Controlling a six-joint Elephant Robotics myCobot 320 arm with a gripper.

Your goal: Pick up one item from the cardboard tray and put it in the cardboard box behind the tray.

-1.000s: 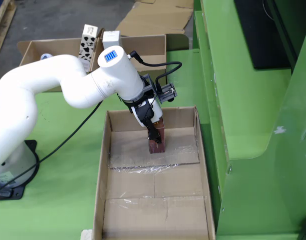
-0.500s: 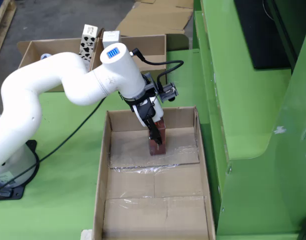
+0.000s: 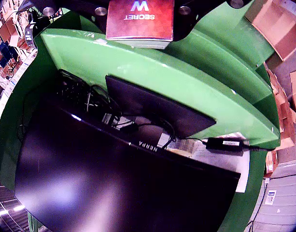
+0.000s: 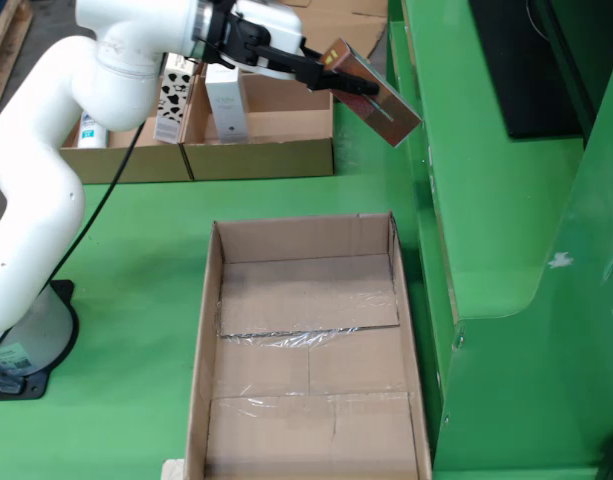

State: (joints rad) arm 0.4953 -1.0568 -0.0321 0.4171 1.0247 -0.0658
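Worktop (image 4: 136, 260), green, carries 1 long cardboard tray (image 4: 201, 370) in front, lined w/ plastic film, no items inside. Behind it, 2 cardboard boxes side by side: right box (image 4: 276, 155) w/ 1 white carton (image 4: 224, 100) upright; left box (image 4: 106, 160) w/ 1 spotted carton (image 4: 171, 95). White arm (image 4: 46, 120) reaches over the right box. End effector (image 4: 336, 82) clamps 1 dark red box (image 4: 376, 95), tilted, above the right box's right edge. Wrist view: same box (image 3: 139, 19) at top, lettering "SECRET", black monitor (image 3: 114, 183) below.

maroon carton (image 4: 374, 90), brown tray (image 4: 201, 360), green table (image 4: 136, 260)
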